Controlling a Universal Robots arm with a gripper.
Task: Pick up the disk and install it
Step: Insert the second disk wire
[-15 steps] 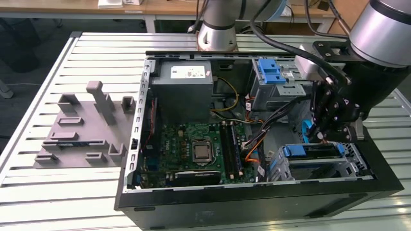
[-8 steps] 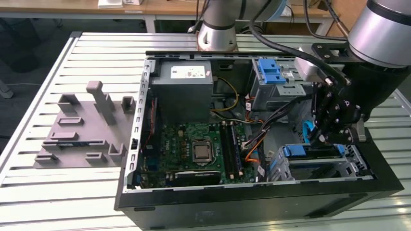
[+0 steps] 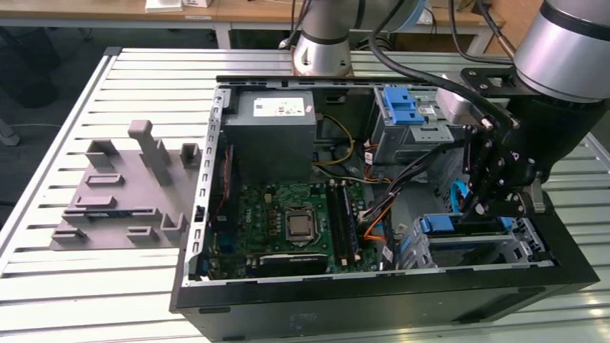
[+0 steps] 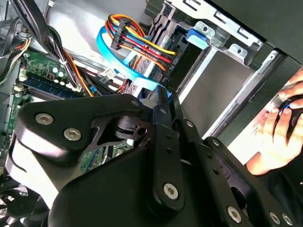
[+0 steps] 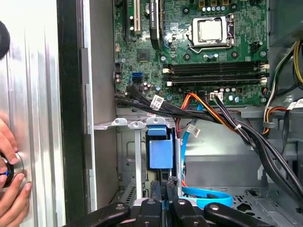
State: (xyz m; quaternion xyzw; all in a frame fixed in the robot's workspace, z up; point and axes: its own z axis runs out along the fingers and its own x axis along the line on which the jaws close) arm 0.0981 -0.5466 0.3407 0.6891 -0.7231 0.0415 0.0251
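Observation:
My gripper (image 3: 493, 209) reaches down into the drive bay at the corner of the open computer case (image 3: 205, 214) on the exterior view's right. Its fingers (image 5: 156, 196) are pressed together on a thin blue edge. This looks like the blue carrier of the disk (image 5: 164, 204), which stands on edge in the bay (image 3: 473, 229); most of it is hidden by the gripper and the cage. A blue plastic tab (image 5: 158, 149) lies just past the fingertips, toward the motherboard. In the second wrist view, blue shows at the tips of the shut fingers (image 4: 162, 94).
A light blue data cable (image 4: 116, 59) and coloured power wires (image 4: 137, 42) hang close to the gripper. The motherboard (image 3: 296, 221), a grey power supply (image 3: 271, 121) and an upper cage with a blue latch (image 3: 401, 107) fill the case. A person's hand (image 5: 9, 189) rests beside it. A grey fixture plate (image 3: 124, 193) lies on the table.

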